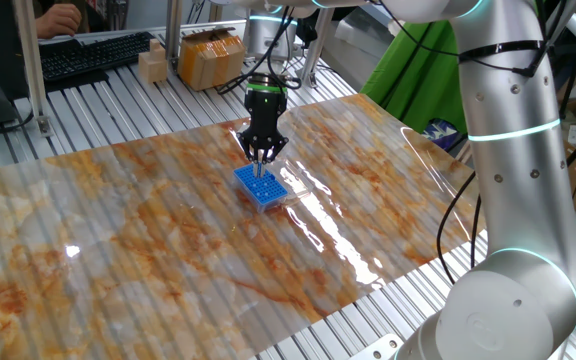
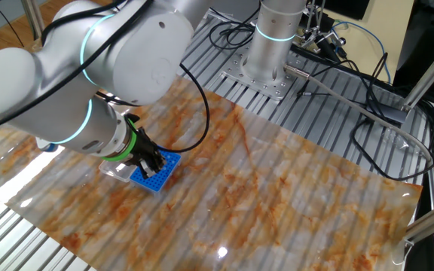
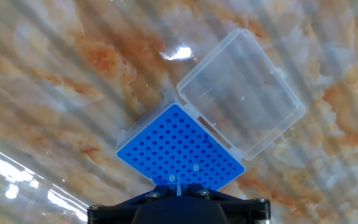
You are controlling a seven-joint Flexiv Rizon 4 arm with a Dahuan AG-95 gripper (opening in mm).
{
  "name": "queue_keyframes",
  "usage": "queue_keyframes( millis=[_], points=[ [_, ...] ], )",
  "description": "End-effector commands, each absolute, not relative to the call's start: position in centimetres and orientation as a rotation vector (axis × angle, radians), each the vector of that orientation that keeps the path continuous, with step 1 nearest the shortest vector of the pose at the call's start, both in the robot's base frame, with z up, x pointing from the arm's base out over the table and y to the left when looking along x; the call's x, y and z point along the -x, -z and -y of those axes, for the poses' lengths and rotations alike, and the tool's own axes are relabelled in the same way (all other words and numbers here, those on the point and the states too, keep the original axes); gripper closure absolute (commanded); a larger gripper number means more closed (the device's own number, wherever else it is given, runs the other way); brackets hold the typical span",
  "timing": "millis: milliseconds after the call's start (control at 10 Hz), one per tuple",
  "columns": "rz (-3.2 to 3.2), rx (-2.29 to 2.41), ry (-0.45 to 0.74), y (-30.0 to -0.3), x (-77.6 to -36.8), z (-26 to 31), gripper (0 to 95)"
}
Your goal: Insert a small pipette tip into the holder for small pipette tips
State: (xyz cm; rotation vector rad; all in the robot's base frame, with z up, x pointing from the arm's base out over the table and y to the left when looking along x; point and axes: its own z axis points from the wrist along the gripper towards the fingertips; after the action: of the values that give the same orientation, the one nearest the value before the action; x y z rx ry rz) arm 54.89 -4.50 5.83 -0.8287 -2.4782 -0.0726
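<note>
Gripper [image 3: 178, 198] at bottom centre of hand view, fingers together on thin translucent pipette tip [image 3: 178, 184], held vertical to line up with hole. Just beyond, at frame centre: holder for small pipette tips [image 3: 179, 148], bright-blue plastic, grid of tiny holes, some tips already seated. Upper right: clear hinged lid [image 3: 241, 93] lying open, flat. Glossy marbled worktop [image 3: 55, 81] beneath.

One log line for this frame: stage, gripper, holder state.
stage: tip over rack | gripper: above bright-blue plastic holder, small clear pipette tip at its fingers | clear hinged lid: open | some tips already seated
</note>
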Motion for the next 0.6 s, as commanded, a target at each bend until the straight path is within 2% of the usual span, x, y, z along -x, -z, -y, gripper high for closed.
queue_keyframes(
  millis=[100, 600],
  points=[
    [2.466, 0.834, 0.080, -5.85, -54.98, 4.49, 95.0],
    [2.460, 0.834, 0.103, -5.84, -54.97, 4.47, 95.0]
  ],
)
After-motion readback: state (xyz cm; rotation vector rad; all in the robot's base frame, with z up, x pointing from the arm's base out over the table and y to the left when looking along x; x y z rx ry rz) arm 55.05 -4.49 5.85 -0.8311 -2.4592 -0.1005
